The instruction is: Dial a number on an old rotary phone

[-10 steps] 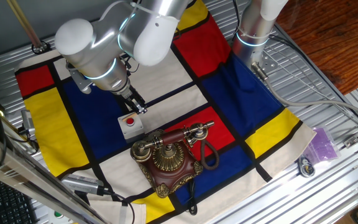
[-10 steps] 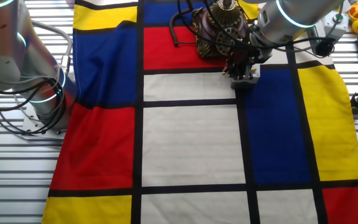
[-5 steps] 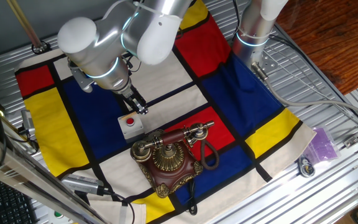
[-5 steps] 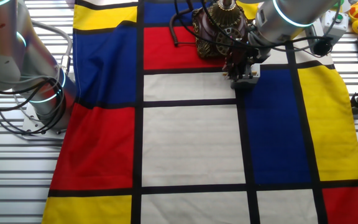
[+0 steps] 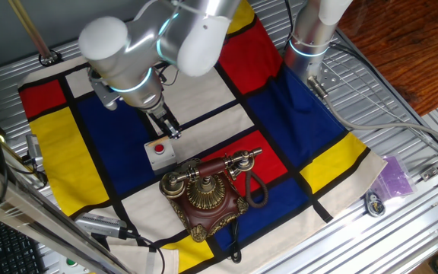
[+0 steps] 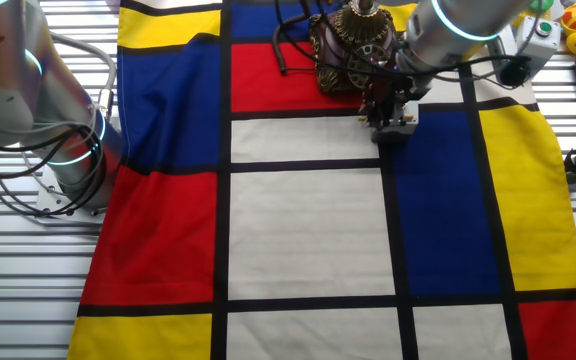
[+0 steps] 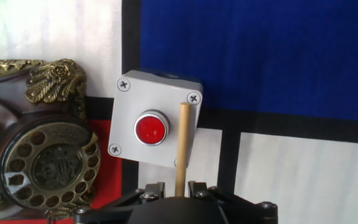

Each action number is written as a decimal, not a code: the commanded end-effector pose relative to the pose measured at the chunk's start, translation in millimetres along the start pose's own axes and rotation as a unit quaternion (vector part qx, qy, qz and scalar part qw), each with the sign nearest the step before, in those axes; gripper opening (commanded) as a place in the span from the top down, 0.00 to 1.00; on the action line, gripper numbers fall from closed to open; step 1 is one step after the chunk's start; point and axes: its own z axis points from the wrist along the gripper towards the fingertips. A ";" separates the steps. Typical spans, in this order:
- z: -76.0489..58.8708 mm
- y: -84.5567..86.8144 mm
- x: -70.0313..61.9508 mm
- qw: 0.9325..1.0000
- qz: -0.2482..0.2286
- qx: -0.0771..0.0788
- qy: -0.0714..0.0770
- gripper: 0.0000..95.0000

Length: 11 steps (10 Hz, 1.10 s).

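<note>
The old rotary phone (image 5: pixel 204 194) stands on the checked cloth near the front edge, dark red-brown base, brass dial, handset across its cradle. It also shows at the top of the other fixed view (image 6: pixel 353 45). In the hand view its dial (image 7: pixel 48 165) is at the lower left. My gripper (image 5: pixel 172 131) hangs over the small grey box with a red button (image 5: pixel 159 154), just behind the phone. In the hand view the gripper (image 7: pixel 179 186) is shut on a thin wooden stick (image 7: pixel 183 143) whose tip lies over the box's right edge (image 7: pixel 154 124).
A second arm's base (image 5: pixel 310 38) stands at the back right on the cloth (image 5: pixel 295 114). A purple bag (image 5: pixel 396 176) and a small round part (image 5: pixel 374 204) lie on the metal table at the right. Cables run along the left edge.
The arm's upper joints have swung slightly to the right. The gripper with the stick stays almost in place over the grey box.
</note>
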 end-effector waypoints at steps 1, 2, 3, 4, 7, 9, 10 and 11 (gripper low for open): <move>0.2 0.1 -1.3 1.000 0.000 0.000 -0.002 1.00; 0.2 0.1 -1.3 1.000 0.000 0.000 -0.002 1.00; 0.2 0.1 -1.3 1.000 0.000 0.001 -0.002 1.00; 0.2 0.1 -1.3 1.000 0.000 0.001 -0.003 1.00; 0.1 0.1 -1.3 1.000 -0.001 0.001 -0.004 0.80; 0.1 0.1 -1.3 1.000 -0.002 0.002 -0.007 0.80; 0.1 0.1 -1.3 1.000 -0.003 0.002 -0.008 0.80; 0.1 0.1 -1.3 1.000 -0.002 0.002 -0.010 0.80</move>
